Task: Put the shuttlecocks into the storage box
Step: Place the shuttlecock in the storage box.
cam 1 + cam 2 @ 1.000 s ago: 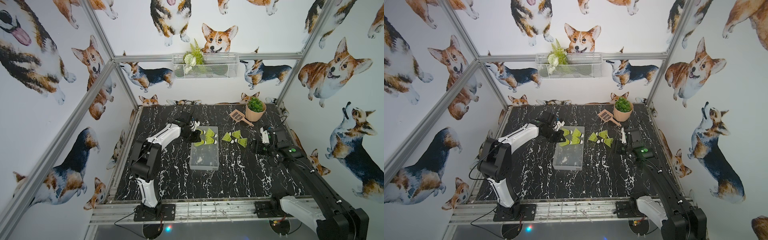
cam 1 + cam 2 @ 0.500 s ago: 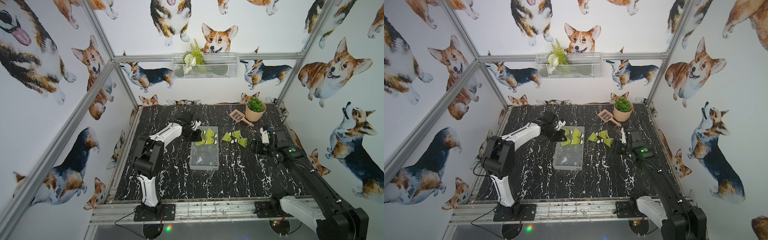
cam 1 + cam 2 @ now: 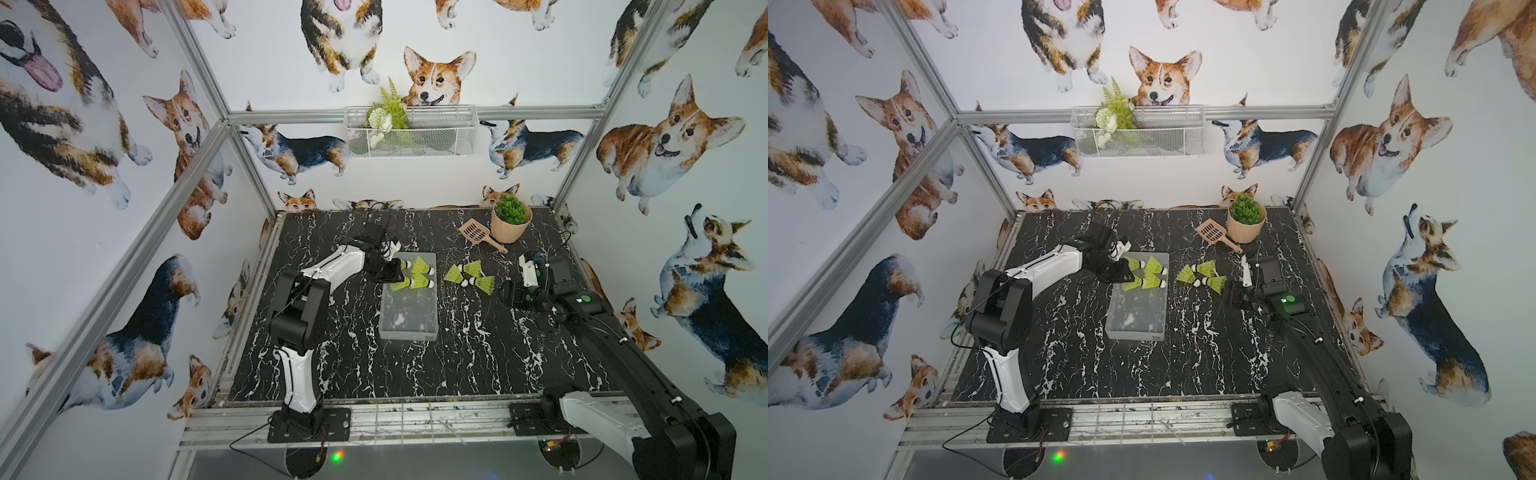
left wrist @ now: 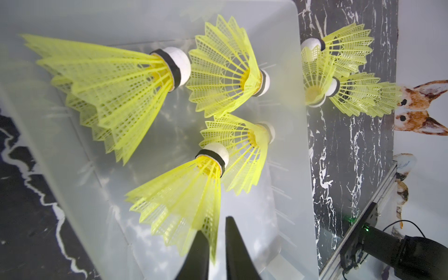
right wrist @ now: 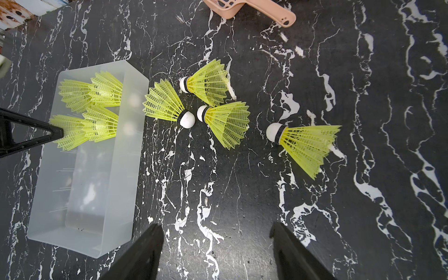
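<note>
**Four shuttlecocks in the box, four on the table**

In both top views we see the storage box [image 3: 409, 334] lying lengthwise in the middle of the black marble table [image 3: 353, 357]. Some shuttlecocks [image 3: 415, 276] sit at its far end; more of them lie on the table just beside the box, on the right arm's side. The left gripper [image 3: 392, 274] reaches over the box's far end; the right gripper [image 3: 1233, 293] is near the loose cluster. From up here we cannot tell how either pair of fingers stands. A potted plant [image 3: 510, 220] and a pink scoop [image 3: 478, 232] stand at the far right.

In the left wrist view four shuttlecocks lie inside the box. The left gripper's fingers [image 4: 196, 257] are parted by a narrow gap; the skirt rim of the nearest one reaches into that gap, against one finger; box floor shows between the rim and the other finger.

In the right wrist view we count four shuttlecocks inside the box's far end and four on the marble; three are bunched just beside the box wall and one is further off. The right gripper's fingers [image 5: 145, 254] are spread wide over bare table, nothing between them.
</note>
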Action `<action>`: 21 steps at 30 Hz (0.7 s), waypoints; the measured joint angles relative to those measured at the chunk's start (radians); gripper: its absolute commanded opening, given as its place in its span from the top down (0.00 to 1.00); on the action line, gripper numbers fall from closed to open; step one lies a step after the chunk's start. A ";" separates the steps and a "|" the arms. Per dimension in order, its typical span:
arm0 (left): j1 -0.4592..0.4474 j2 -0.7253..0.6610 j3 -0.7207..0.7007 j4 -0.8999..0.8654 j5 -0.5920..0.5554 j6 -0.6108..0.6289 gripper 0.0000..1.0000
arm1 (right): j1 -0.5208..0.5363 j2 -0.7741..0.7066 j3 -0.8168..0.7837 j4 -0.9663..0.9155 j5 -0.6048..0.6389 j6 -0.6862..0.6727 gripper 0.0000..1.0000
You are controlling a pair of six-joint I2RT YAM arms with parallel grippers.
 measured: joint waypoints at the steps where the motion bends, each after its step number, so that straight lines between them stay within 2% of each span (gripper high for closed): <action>1: 0.000 0.002 0.002 0.000 -0.003 0.002 0.78 | 0.000 0.000 0.001 0.000 0.000 0.000 0.24; 12: 0.000 0.006 0.015 -0.010 -0.081 0.020 0.62 | 0.000 0.002 0.002 -0.002 0.000 -0.003 0.24; 21: 0.000 0.004 0.042 -0.032 -0.132 0.042 0.60 | 0.000 0.002 -0.003 -0.003 0.010 -0.003 0.24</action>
